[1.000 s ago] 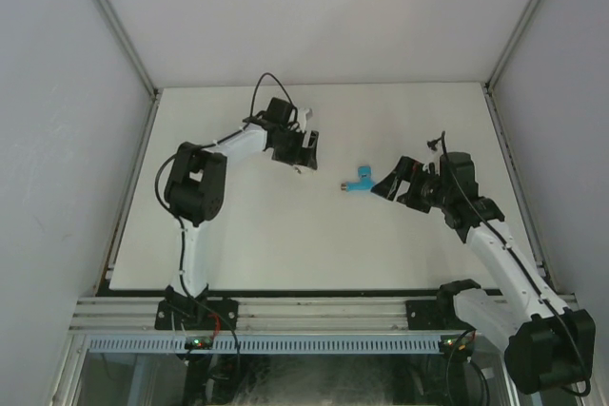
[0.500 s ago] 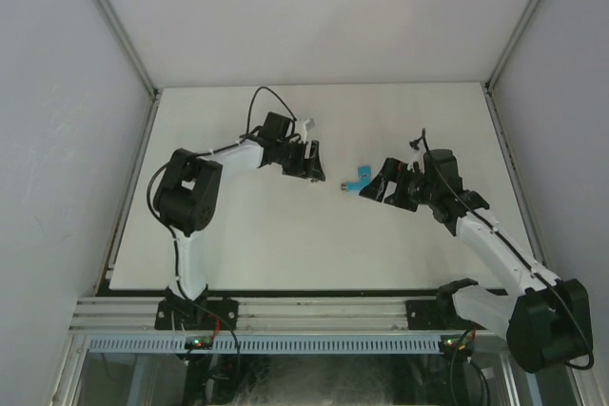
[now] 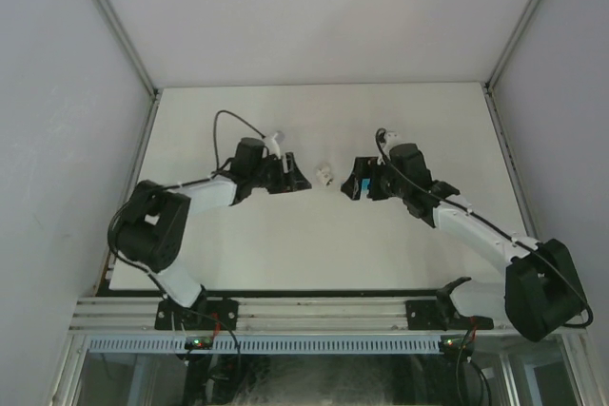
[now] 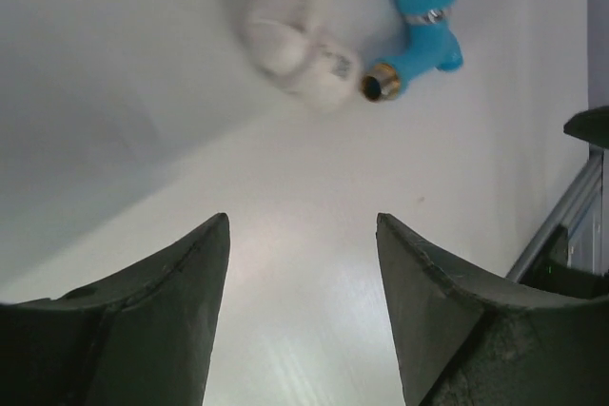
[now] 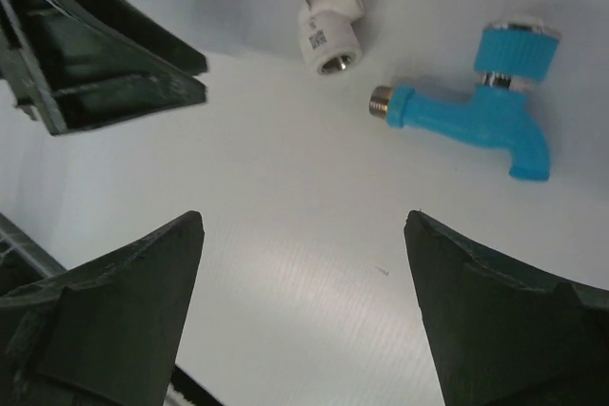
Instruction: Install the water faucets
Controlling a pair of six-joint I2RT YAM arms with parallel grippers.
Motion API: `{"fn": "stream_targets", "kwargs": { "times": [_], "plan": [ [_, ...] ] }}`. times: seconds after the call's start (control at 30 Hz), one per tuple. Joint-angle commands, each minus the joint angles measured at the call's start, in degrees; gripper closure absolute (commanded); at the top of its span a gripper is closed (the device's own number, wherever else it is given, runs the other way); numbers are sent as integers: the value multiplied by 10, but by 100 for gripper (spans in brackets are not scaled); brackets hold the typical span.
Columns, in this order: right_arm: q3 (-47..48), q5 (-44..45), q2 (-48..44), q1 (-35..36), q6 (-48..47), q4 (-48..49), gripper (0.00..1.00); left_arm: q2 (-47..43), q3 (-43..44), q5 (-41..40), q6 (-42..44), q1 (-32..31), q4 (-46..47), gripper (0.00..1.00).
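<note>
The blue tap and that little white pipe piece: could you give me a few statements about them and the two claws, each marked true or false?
1. The blue tap lies loose on the table. True.
2. The tap is already screwed into the white pipe fitting. False: its threaded end points towards the fitting but is not in it.
3. The left claw grips the white fitting. False: its jaws stand open with nothing between them, and the fitting lies on the table ahead of it.
4. The tap and the fitting lie between the left claw and the right claw. True.
</note>
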Motion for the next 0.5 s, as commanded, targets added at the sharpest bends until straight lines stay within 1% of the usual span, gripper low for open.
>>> {"fn": "stream_targets", "kwargs": {
  "times": [0.0,0.13,0.2,0.23,0.33,0.47],
  "plan": [
    [23,58,19,39,-119,108,13,-104,-119,-92,-79,68,126,33],
    [27,99,64,98,-239,185,12,-175,-178,-133,-69,76,134,31],
    [51,129,102,115,-277,197,13,-207,-200,-155,-68,76,141,31],
    [69,133,120,117,-284,188,15,-223,-211,-166,-67,77,145,30],
    [120,146,187,114,-249,162,16,-269,-231,-196,-56,77,139,29],
    [153,151,231,106,-217,145,20,-322,-250,-224,-39,77,123,28]
  ]
}}
